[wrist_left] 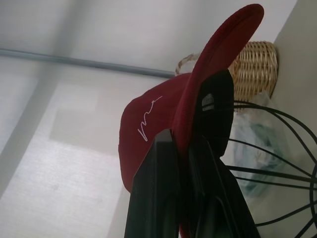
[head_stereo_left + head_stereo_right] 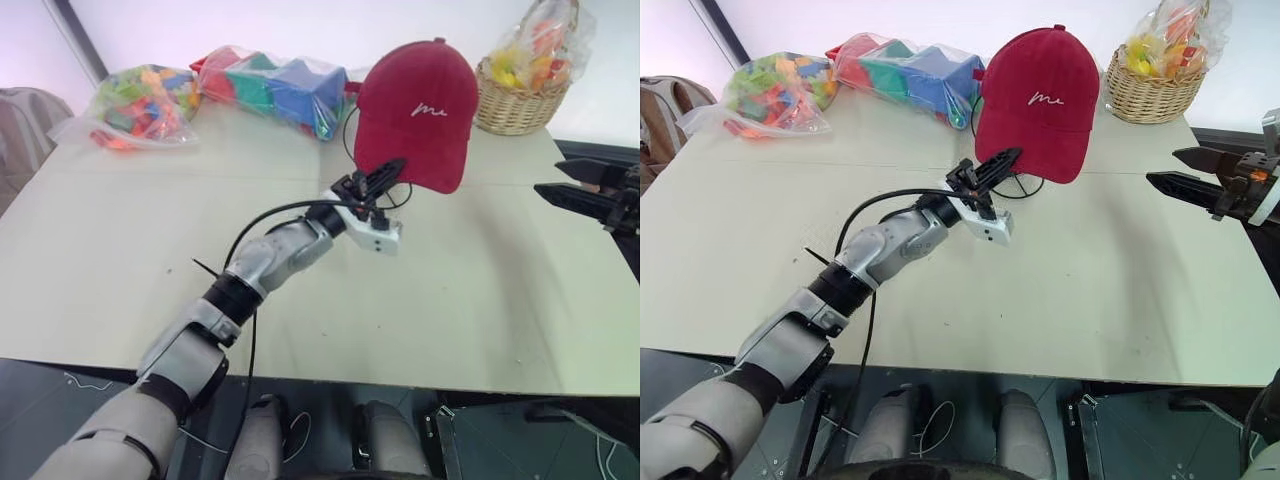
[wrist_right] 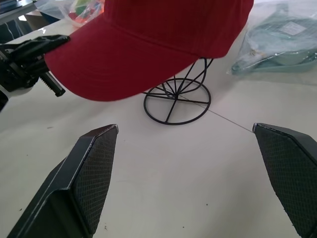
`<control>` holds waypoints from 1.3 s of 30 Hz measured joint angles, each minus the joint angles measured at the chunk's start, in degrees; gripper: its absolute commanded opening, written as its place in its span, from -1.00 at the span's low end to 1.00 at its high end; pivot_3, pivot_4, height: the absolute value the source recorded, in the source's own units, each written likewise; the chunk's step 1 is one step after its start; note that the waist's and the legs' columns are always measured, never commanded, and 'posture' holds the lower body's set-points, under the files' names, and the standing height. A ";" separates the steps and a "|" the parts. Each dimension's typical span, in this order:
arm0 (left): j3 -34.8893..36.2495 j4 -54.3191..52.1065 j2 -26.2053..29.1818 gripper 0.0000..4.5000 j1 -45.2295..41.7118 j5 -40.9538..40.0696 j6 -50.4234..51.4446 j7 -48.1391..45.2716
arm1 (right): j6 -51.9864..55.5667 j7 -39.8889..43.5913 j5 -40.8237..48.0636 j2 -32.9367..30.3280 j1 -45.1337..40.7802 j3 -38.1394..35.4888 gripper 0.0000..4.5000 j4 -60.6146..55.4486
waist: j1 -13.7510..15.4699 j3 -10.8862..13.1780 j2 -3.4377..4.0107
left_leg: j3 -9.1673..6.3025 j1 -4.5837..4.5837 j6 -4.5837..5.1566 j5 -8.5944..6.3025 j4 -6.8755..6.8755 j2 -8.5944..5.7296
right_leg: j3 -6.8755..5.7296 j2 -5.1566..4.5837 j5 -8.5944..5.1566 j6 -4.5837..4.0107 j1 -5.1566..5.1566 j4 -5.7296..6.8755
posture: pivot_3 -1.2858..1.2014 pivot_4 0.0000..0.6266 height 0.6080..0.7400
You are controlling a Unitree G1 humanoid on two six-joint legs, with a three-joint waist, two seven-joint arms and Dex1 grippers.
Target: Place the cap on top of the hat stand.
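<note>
Here the cap (image 2: 418,112) is draped over the hat stand (image 3: 177,100), most of whose cage is hidden; its brim is pinched by the left gripper (image 2: 385,176), while the right gripper (image 2: 1185,172) is held wide apart nearby.

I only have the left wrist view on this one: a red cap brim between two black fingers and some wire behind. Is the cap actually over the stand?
Observer: Yes. The cap covers the top of the hat stand; only the stand's lower wires and ring base show beneath it.
Operator: Is the left arm holding it?
Observer: The left gripper is shut on the brim's edge.
Operator: Where's the other arm?
Observer: The right gripper is open, off to the side of the stand, touching nothing.
Operator: Anything near the stand?
Observer: A wicker basket and bags of toy blocks stand behind it on the table.
</note>
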 measured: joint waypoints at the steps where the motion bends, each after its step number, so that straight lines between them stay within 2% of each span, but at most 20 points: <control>1: -0.50 -0.04 -0.02 -0.98 0.16 0.90 1.20 0.08 | 0.00 0.00 0.00 0.03 0.00 0.00 1.00 0.00 | 0.00 0.00 0.00 | 0.00 0.00 0.04 -0.02 0.01 0.00 | 0.00 0.00 0.00 0.00 0.01 0.00 | 0.03 -0.52 1.00; 16: -2.15 -0.45 -0.75 -0.98 2.74 2.94 6.92 -1.20 | 1.35 -1.53 0.20 0.80 0.33 0.00 1.00 -1.68 | 0.01 -0.02 0.02 | -0.01 0.01 0.12 -0.07 0.11 0.00 | 0.00 0.00 0.00 0.00 0.07 0.01 | 0.03 -0.52 1.00; 23: -4.00 -0.51 -1.22 -0.98 5.78 4.13 8.32 -2.27 | 2.23 -2.44 0.25 1.17 0.33 0.00 1.00 -2.88 | -0.06 -0.04 0.06 | -0.03 -0.02 0.70 -0.41 0.50 0.02 | 0.00 0.00 0.00 0.01 0.18 0.09 | 0.03 -0.52 1.00; 30: -4.04 0.54 -1.75 -0.98 5.77 4.47 8.86 -1.02 | 3.06 -3.41 0.38 1.75 0.33 0.00 1.00 -4.38 | -0.08 -0.04 0.06 | -0.03 -0.02 0.76 -0.45 0.55 0.02 | 0.01 -0.01 0.01 0.01 0.21 0.09 | 0.03 -0.52 1.00; 33: -4.00 1.87 -2.07 -0.53 5.78 3.87 8.89 -0.43 | 3.55 -3.71 0.67 1.83 0.33 0.00 1.00 -4.97 | -0.10 -0.04 0.07 | -0.02 -0.01 0.76 -0.45 0.55 0.02 | 0.01 -0.01 0.01 0.01 0.21 0.09 | 0.03 -0.52 1.00; 39: -3.57 4.99 -2.19 0.76 6.49 1.72 9.18 -0.16 | 4.51 -4.40 0.79 2.31 0.33 0.00 1.00 -6.22 | -0.05 -0.03 0.06 | -0.02 -0.03 0.79 -0.46 0.55 0.02 | 0.01 -0.01 0.01 0.01 0.19 0.08 | 0.03 -0.52 1.00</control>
